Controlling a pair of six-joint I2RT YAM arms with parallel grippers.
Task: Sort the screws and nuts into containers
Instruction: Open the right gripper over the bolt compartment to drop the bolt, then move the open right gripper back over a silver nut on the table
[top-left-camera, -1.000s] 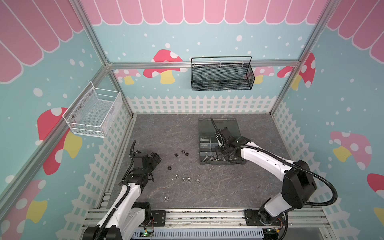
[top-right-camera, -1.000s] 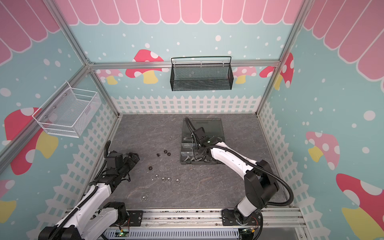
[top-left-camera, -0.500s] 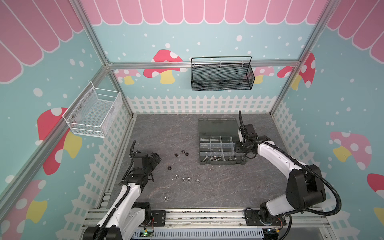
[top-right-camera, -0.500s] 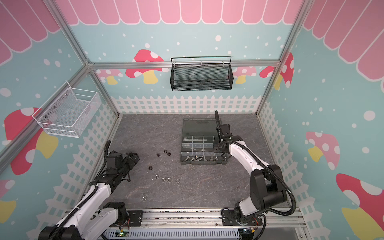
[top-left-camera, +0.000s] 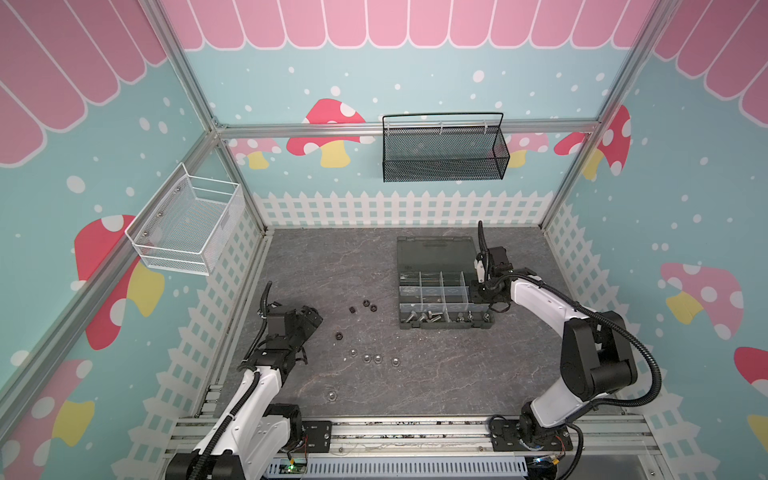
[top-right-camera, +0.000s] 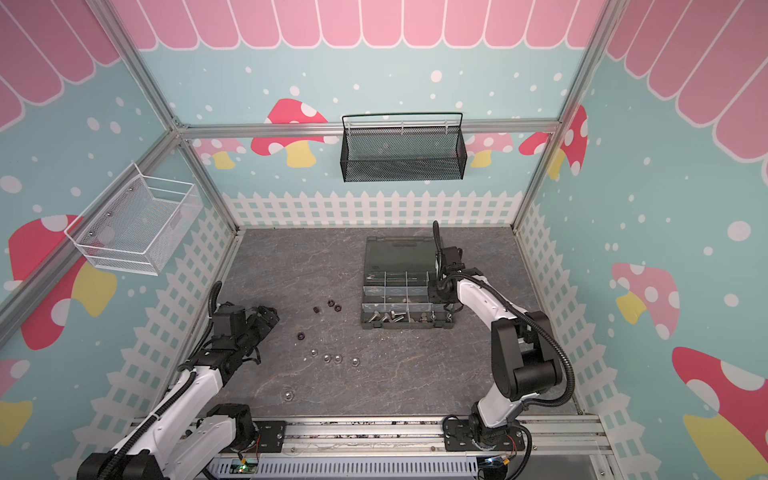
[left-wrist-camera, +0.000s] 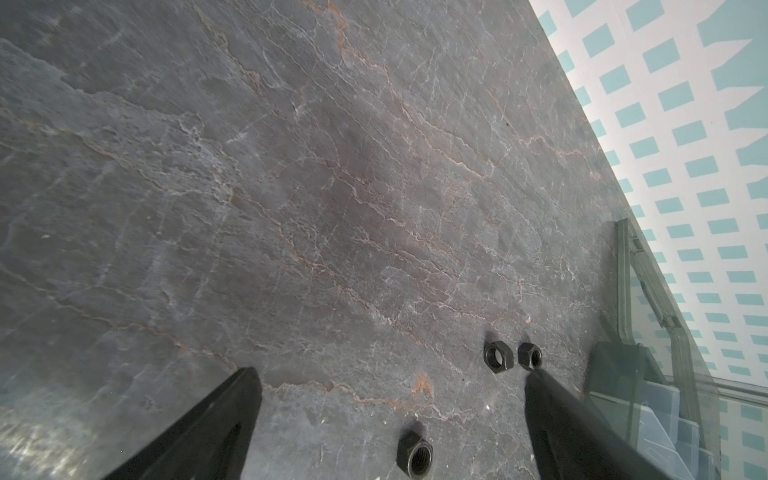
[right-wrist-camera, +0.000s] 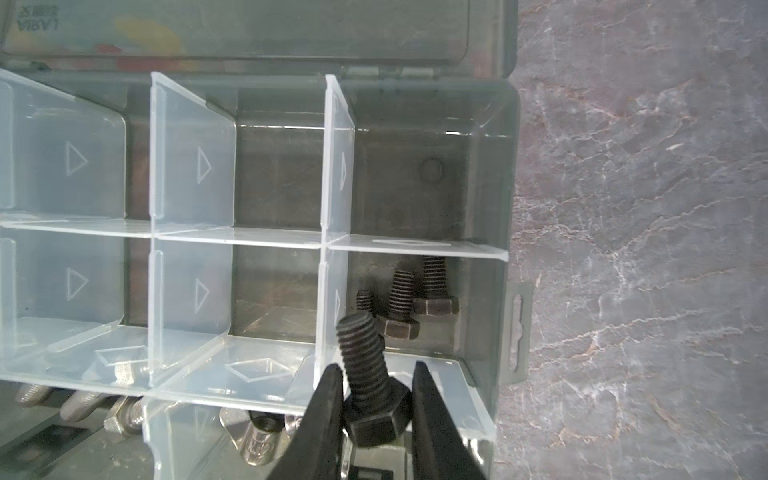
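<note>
Over organizer box | right gripper pinches black screw | left gripper open, apparently empty

Twin high overviews; wrist views close above table, containers

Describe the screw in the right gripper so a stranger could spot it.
Find the open grey organizer box right of centre. At its right end the right gripper grips one black screw. Unlike the black screws lying in the compartment, it is pinched by its head.
</note>
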